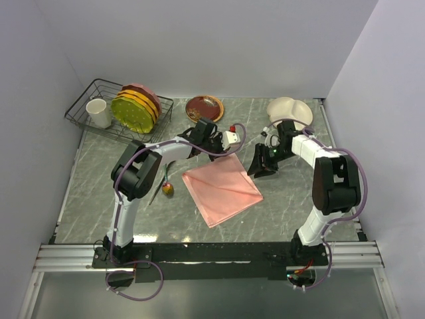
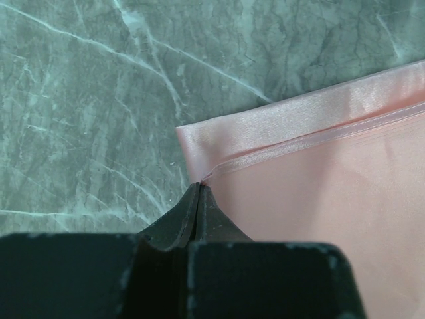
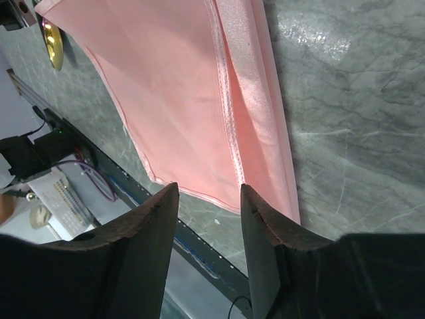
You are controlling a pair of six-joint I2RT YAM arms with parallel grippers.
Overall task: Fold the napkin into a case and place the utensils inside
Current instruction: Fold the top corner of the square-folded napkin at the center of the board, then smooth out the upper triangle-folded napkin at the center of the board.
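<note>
In the left wrist view we see the left gripper (image 2: 200, 189) with its two dark fingers pressed flat together and no gap between them. The joined tip rests at the hemmed edge of the napkin (image 2: 319, 212), close to the cloth's corner at mid-frame. Whether any cloth is nipped in that tip we cannot tell. In the right wrist view the right gripper (image 3: 209, 189) stands at the bottom of the frame with its jaws apart, holding nothing, and through the gap we look down on the napkin's lower hem. There the cloth fills the upper left and centre, smooth and folded, with one hem running up the frame just inside its right-hand edge. From above, we find the napkin lying flat as a tilted square at the centre of the grey marble table (image 1: 93, 199), one arm reaching in over its upper left side and the other over its upper right. The utensils (image 1: 166, 186) lie on the table just left of the napkin's left corner, outside the cloth. At the upper left stands a wire rack (image 1: 80, 109) holding a white cup (image 1: 98, 113) and upright plates (image 1: 136, 109). A brown plate (image 1: 204, 107) sits at upper centre and a cream dish (image 1: 290, 111) at upper right.
</note>
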